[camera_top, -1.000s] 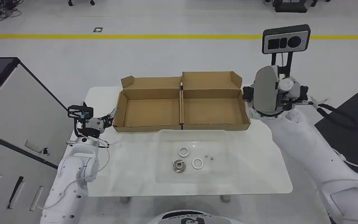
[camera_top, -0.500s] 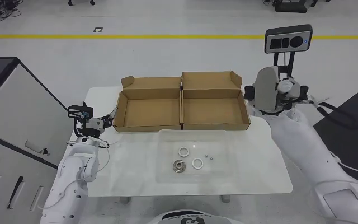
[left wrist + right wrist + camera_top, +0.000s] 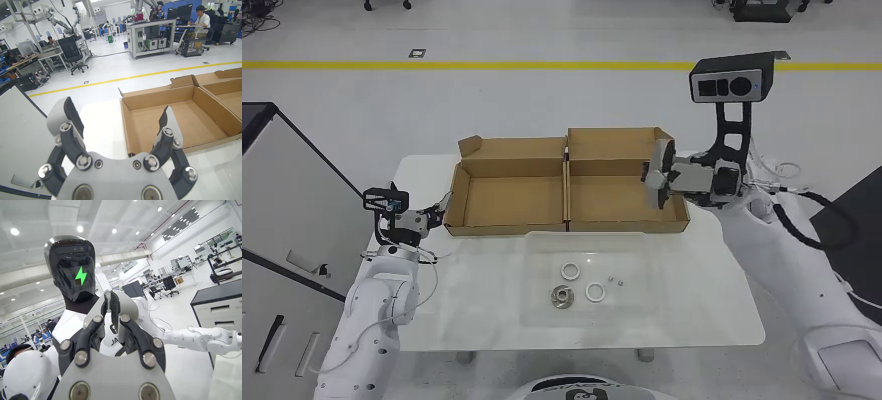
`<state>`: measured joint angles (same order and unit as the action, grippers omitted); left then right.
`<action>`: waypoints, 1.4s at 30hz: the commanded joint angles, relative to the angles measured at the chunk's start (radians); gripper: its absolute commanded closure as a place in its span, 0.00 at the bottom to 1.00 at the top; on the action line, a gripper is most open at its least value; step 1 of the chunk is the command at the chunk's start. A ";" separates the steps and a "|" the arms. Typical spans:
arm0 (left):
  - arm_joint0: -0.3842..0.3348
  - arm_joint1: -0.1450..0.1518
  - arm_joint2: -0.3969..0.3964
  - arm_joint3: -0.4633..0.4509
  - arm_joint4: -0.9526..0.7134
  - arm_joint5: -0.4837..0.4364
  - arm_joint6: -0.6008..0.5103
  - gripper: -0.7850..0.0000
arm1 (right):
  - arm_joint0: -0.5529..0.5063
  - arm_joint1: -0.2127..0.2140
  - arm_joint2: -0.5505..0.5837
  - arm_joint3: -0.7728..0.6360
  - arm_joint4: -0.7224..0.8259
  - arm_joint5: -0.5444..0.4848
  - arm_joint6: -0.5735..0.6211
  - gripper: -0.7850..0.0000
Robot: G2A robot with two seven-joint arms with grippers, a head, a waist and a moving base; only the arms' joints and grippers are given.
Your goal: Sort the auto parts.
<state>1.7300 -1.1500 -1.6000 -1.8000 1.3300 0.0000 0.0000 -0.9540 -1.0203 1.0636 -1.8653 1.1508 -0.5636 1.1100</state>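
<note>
Sorting looks barely started: a small spring (image 3: pixel 107 303) sits pinched in the right gripper (image 3: pixel 656 175), over the outer end of the right box (image 3: pixel 622 200), not yet dropped. That box and the left box (image 3: pixel 507 200) look bare inside. A white ring (image 3: pixel 570 270), a second ring (image 3: pixel 594 292), a metal hub (image 3: pixel 561 296) and small bits (image 3: pixel 611 277) lie on the table (image 3: pixel 692 300) in front, and the left gripper (image 3: pixel 117 106) hangs wide, empty, beside the left box.

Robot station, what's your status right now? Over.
Left gripper open, beside left cardboard box. Right gripper shut on small spring, above right box edge. Two white rings, metal part in clear tray. Nothing blocking.
</note>
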 commanded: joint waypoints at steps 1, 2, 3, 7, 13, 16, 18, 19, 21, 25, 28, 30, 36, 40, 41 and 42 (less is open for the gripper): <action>0.000 0.000 0.000 0.000 0.000 0.000 0.000 0.00 | -0.008 -0.004 0.002 -0.001 0.028 0.000 0.003 1.00; 0.000 0.000 0.000 0.000 0.000 0.000 0.000 0.00 | -0.012 -0.006 0.004 0.000 0.044 0.001 0.008 1.00; 0.000 0.000 0.000 0.000 0.000 0.000 0.000 0.00 | -0.015 -0.008 0.007 0.001 0.059 0.002 0.012 1.00; 0.000 0.000 0.000 0.000 0.000 0.000 0.000 0.00 | -0.030 -0.018 0.016 0.002 0.123 0.008 0.037 1.00; 0.000 0.000 0.000 0.000 0.000 0.000 0.000 0.00 | -0.052 -0.031 0.035 0.004 0.192 0.025 0.063 1.00; 0.000 0.000 0.000 0.000 0.000 0.000 0.000 0.00 | -0.060 -0.038 0.041 0.005 0.212 0.035 0.072 1.00; 0.000 0.000 0.000 0.000 0.000 0.000 0.000 0.00 | -0.063 -0.043 0.043 0.005 0.222 0.043 0.077 1.00; 0.000 0.000 0.000 0.000 0.000 0.000 0.000 0.00 | -0.064 -0.046 0.042 0.004 0.231 0.048 0.081 1.00; 0.000 0.000 0.000 0.000 0.000 0.000 0.000 0.00 | -0.063 -0.050 0.040 0.003 0.244 0.063 0.093 1.00; 0.000 0.000 0.000 0.000 0.000 0.000 0.000 0.00 | -0.063 -0.050 0.040 0.003 0.244 0.063 0.093 1.00; 0.000 0.000 0.000 0.000 0.000 0.000 0.000 0.00 | -0.063 -0.050 0.040 0.003 0.244 0.063 0.093 1.00; 0.000 0.000 0.000 0.000 0.000 0.000 0.000 0.00 | -0.063 -0.050 0.040 0.003 0.244 0.063 0.093 1.00; 0.000 0.000 0.000 0.000 0.000 0.000 0.000 0.00 | -0.063 -0.050 0.040 0.003 0.244 0.063 0.093 1.00; 0.000 0.000 0.000 0.000 0.000 0.000 0.000 0.00 | -0.063 -0.050 0.040 0.003 0.244 0.063 0.093 1.00; 0.000 0.000 0.000 0.000 0.000 0.000 0.000 0.00 | -0.065 -0.050 0.041 0.002 0.241 0.065 0.087 1.00; 0.000 0.000 0.000 0.000 0.000 0.000 0.000 0.00 | -0.066 -0.051 0.048 -0.005 0.221 0.073 0.072 1.00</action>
<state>1.7300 -1.1500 -1.6000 -1.8000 1.3300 0.0000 0.0000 -1.0190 -1.0708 1.1077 -1.8661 1.3862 -0.4964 1.1951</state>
